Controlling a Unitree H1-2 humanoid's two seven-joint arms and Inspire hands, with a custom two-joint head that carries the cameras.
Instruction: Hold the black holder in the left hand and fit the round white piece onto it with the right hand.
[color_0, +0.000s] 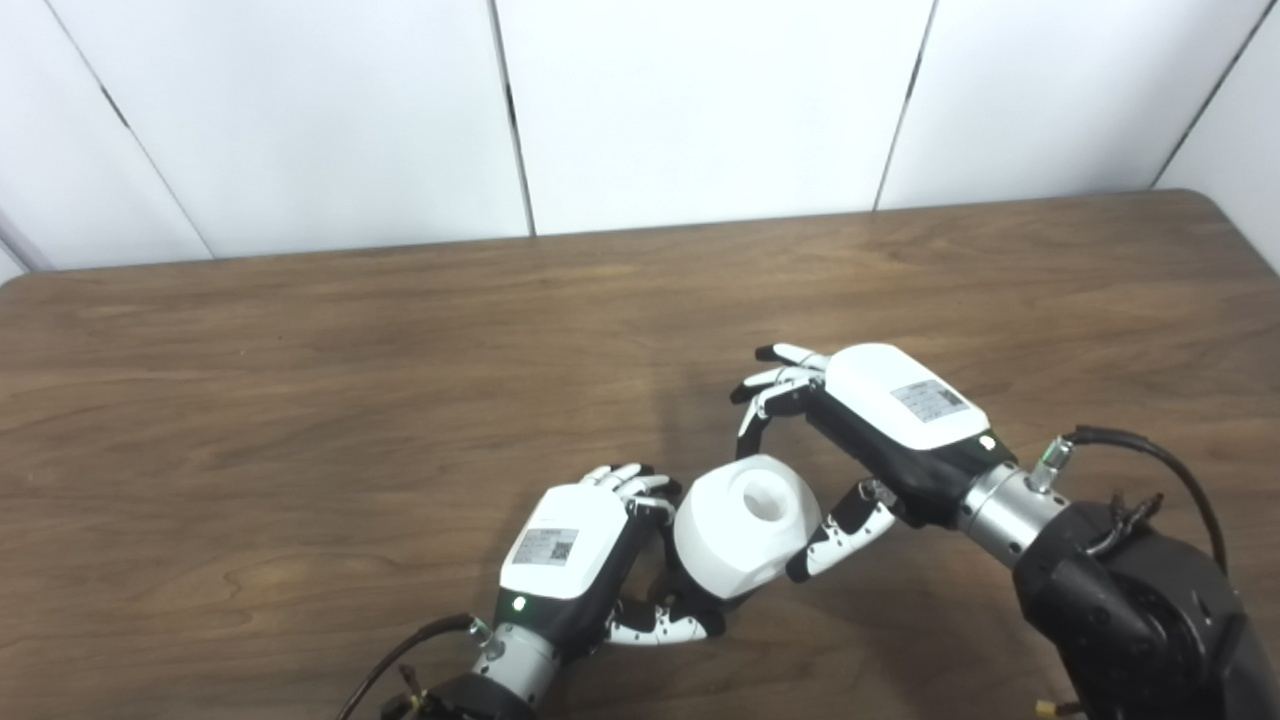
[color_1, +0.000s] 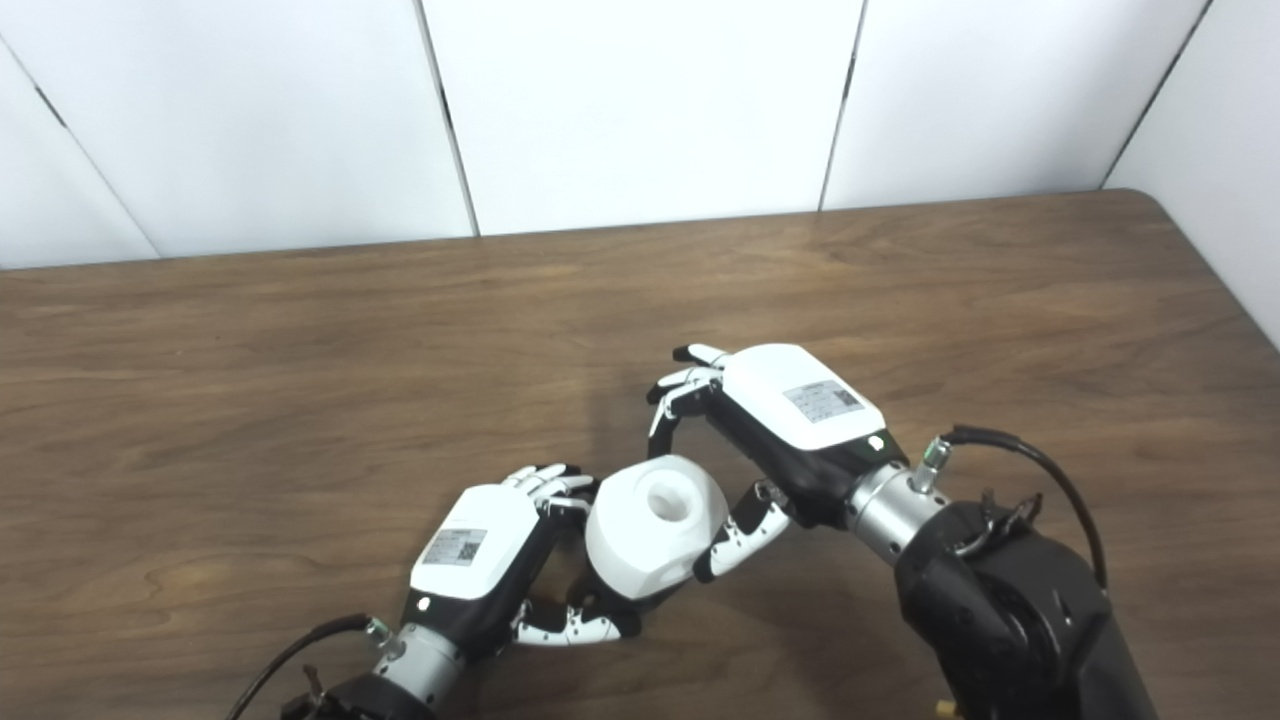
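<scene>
The round white piece (color_0: 735, 550), with a hole in its top face, sits tilted on the black holder (color_0: 703, 596), of which only a dark rim shows beneath it. My left hand (color_0: 572, 552) is shut on the holder from the left, fingers curled behind it and thumb under it. My right hand (color_0: 872, 418) is just right of the piece. Its fingers (color_0: 775, 385) arch above and behind the piece with the index finger touching it, and its thumb (color_0: 835, 535) lies close against the lower right side. The right hand holds the piece.
Both hands work low over the near middle of a brown wooden table (color_0: 300, 400). White wall panels (color_0: 700, 100) rise behind the far edge. The table's right corner (color_1: 1160, 200) shows at the upper right.
</scene>
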